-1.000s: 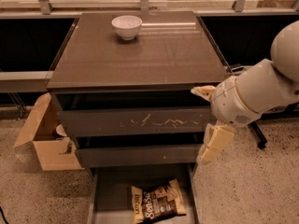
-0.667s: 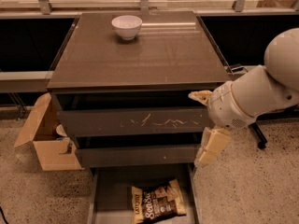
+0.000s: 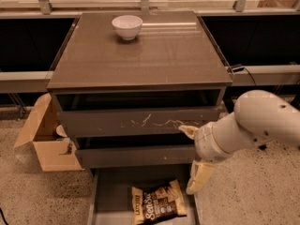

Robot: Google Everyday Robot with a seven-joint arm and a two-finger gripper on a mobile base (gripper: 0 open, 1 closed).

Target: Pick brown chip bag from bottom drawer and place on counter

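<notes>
The brown chip bag (image 3: 157,203) lies flat on the floor of the open bottom drawer (image 3: 112,196), toward its right side. My gripper (image 3: 194,153) hangs in front of the cabinet's right side, just above and to the right of the bag, not touching it. It is open and empty; one cream finger (image 3: 189,131) is at the top drawer front and the other finger (image 3: 199,176) points down by the drawer's right rail. The counter (image 3: 154,55) is the glossy grey-brown top.
A white bowl (image 3: 127,26) stands at the back of the counter. An open cardboard box (image 3: 47,137) sits on the speckled floor left of the cabinet. A pale window ledge (image 3: 262,71) runs behind. My white arm (image 3: 253,125) reaches in from the right.
My arm and gripper have moved left and down, closer to the open bottom drawer and the bag. The bag and bowl have not moved.
</notes>
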